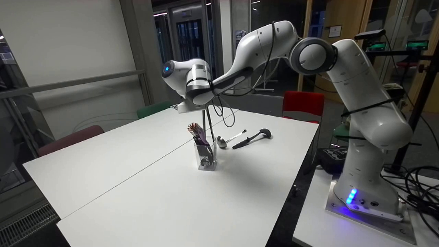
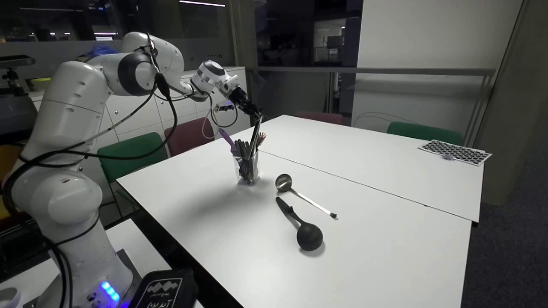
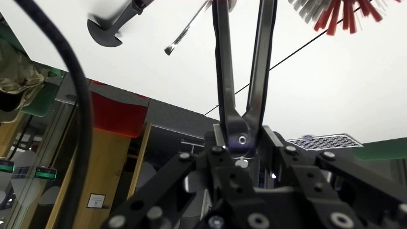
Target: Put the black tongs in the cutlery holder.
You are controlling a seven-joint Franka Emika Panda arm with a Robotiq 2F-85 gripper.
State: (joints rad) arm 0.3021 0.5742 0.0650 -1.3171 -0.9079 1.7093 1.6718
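Gripper (image 3: 244, 136) — fingers pinching the black tongs (image 3: 225, 63) by their joined end. Tongs — arms down at the mouth of the cutlery holder (image 1: 199, 158), depth unclear from here. Nearby: metal ladle (image 2: 284, 183), black ladle (image 2: 305, 230).

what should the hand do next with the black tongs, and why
Probably ease the hand slightly lower before releasing: it grips the black tongs at their joined end, and their arms run down to the crowded mouth of the clear cutlery holder, but where their tips sit is hard to tell.
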